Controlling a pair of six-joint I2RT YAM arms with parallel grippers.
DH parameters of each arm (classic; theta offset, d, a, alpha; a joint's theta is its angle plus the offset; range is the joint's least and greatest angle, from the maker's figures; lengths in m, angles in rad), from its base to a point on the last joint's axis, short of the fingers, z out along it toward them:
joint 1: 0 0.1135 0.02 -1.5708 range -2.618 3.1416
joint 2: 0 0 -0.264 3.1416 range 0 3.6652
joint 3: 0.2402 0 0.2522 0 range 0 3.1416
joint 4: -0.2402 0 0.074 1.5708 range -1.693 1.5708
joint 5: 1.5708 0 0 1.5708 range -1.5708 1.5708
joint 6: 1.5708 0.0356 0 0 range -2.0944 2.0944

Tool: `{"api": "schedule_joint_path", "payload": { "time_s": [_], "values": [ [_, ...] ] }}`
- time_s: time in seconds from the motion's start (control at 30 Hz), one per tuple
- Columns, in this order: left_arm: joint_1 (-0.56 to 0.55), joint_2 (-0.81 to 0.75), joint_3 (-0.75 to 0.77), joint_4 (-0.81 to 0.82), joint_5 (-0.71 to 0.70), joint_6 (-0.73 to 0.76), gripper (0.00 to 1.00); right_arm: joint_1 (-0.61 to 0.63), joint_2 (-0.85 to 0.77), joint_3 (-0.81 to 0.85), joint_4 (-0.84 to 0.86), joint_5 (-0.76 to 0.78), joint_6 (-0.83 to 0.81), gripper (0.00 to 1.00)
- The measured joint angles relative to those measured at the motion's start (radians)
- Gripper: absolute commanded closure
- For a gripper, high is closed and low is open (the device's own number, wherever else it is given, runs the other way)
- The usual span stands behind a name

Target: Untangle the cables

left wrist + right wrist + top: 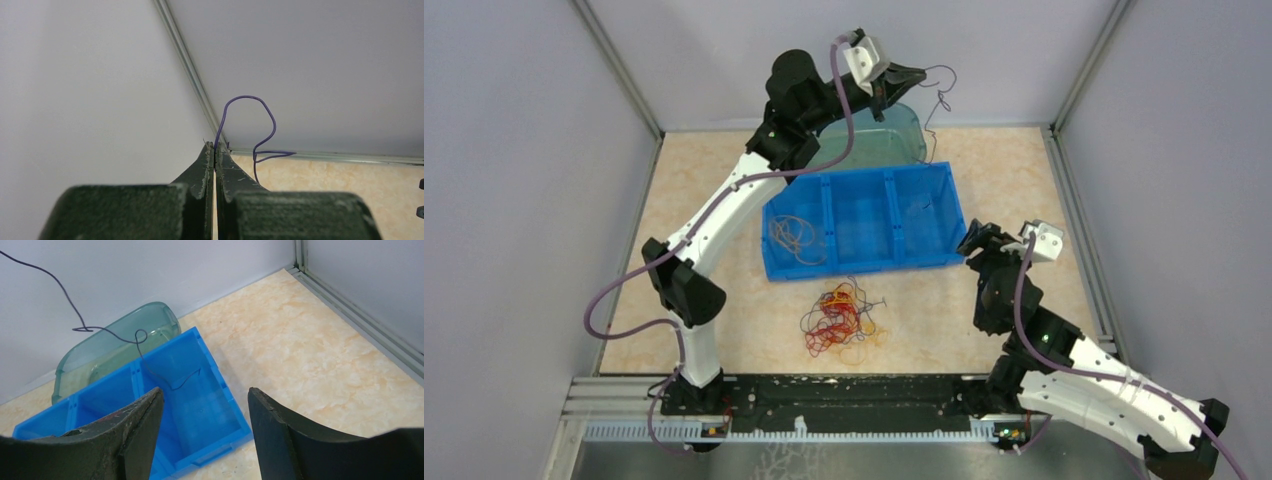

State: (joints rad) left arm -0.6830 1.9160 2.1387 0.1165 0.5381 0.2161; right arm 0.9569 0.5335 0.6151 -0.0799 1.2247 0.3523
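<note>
The left gripper (916, 73) is raised high over the far side of the counter (1024, 190), its jaws pressed together on the top end of a single thin purple cable (272, 127). The strand hangs free in loose kinks past the green translucent tub (904, 130), and its lower tip appears to reach into the right-hand compartment of the blue divided bin (864, 264). The rest of the cables, a clump of red, orange and dark strands (839, 320), lies on the counter just in front of the bin, apart from it. A few pale orange loops (794, 235) already sit in the bin's left compartment.

The step in hand looks like dropping this separated strand into its compartment. To do it well, the left arm should come straight down over the right compartment so the cable piles up inside the walls, letting go only once most of it rests within. A release from this height risks the springy wire draping over the rim or the tub.

The right gripper (205, 395) waits near the bin's right end, jaws apart and holding nothing
</note>
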Motion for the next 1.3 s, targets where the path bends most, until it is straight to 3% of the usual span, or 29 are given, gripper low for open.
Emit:
{"api": "schedule_joint_path", "payload": {
  "time_s": [0.63, 0.77, 0.93, 1.07, 1.13, 1.3],
  "values": [
    [-0.055, 0.003, -0.333, -0.101, -0.14, 0.202, 0.99, 0.0, -0.003, -0.019, -0.018, -0.019, 0.027, 0.37],
    [-0.055, 0.069, -0.296, -0.155, -0.208, 0.235, 0.98, 0.0, -0.004, -0.019, -0.017, -0.017, 0.027, 0.37],
    [-0.057, 0.234, -0.11, -0.325, -0.293, 0.303, 0.93, 0.0, -0.004, -0.019, -0.017, -0.015, 0.027, 0.37],
    [-0.057, 0.26, -0.1, -0.425, -0.314, 0.329, 0.91, 0.0, -0.003, -0.019, -0.017, -0.014, 0.026, 0.37],
    [-0.061, 0.26, -0.1, -0.448, -0.315, 0.338, 0.82, 0.0, -0.003, -0.019, -0.017, -0.014, 0.026, 0.37],
    [-0.079, 0.259, -0.099, -0.528, -0.315, 0.389, 0.47, 0.0, -0.003, -0.019, -0.018, -0.014, 0.028, 0.37]
  ]
}}
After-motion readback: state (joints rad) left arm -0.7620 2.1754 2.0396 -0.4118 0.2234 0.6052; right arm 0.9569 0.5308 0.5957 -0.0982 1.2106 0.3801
